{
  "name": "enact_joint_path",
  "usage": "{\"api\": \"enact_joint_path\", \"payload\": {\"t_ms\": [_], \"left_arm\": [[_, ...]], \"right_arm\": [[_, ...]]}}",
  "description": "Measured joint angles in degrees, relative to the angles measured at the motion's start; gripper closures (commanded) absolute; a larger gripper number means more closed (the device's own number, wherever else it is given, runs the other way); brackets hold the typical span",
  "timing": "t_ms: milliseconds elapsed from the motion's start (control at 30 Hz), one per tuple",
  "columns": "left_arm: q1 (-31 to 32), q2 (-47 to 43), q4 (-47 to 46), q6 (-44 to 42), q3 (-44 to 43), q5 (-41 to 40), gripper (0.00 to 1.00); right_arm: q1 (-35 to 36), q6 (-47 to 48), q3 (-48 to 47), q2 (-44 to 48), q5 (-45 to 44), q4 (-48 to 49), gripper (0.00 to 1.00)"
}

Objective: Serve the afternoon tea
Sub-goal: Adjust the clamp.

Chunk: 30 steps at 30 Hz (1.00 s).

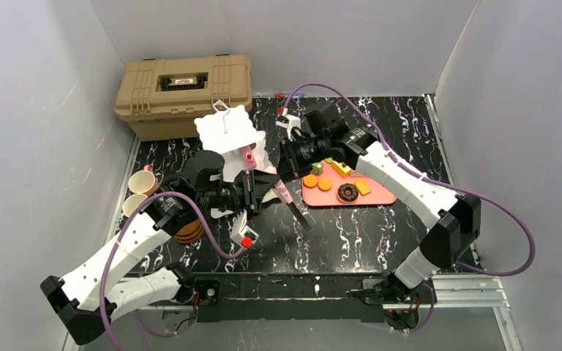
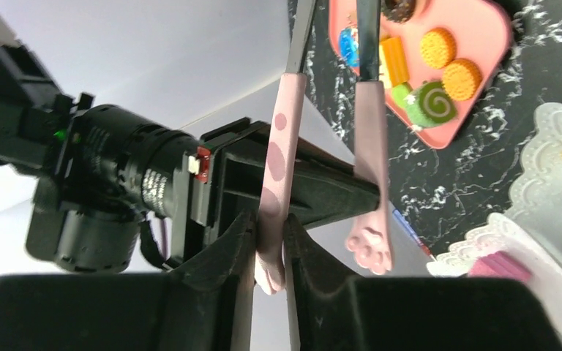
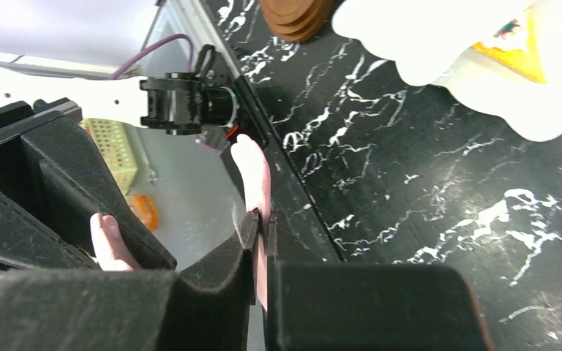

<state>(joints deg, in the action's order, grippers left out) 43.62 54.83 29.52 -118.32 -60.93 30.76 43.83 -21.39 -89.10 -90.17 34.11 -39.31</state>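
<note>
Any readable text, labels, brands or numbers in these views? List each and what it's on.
No text is legible in any view.
Label on the lid of the tan case: red and white print, too small to read.
Small white lettering shows on the other arm's black lens barrel in the left wrist view, too small to read.

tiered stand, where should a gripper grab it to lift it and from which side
Probably the wire loop at the top of the tiered stand, approached from above. Its scalloped plates are wide and flat, awkward for two fingers, while the thin loop stands clear over the top plate, easy to pinch.
</note>
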Motion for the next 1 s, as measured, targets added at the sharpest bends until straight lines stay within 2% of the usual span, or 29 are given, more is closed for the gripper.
{"api": "enact_joint_path", "payload": {"t_ms": [200, 333, 467, 1000], "left_arm": [[-0.02, -1.9, -10.51, 1.2, 4.42, 0.15, 1.0], [0.0, -1.66, -18.27, 1.4, 8.04, 0.28, 1.0], [0.0, 0.02, -24.09, 2.86, 8.15, 0.52, 1.0], [0.0, 0.52, -25.0, 7.56, 3.89, 3.13, 1.0]], "right_arm": [[-1.55, -6.27, 4.42, 0.04, 6.64, 7.41, 0.92], [-2.23, -10.49, 8.15, 0.09, 9.16, 12.13, 0.92], [-2.56, -13.18, 10.54, 0.24, 10.51, 15.15, 0.93], [-3.72, -18.78, 18.88, 3.1, 14.6, 22.88, 0.92]]}}
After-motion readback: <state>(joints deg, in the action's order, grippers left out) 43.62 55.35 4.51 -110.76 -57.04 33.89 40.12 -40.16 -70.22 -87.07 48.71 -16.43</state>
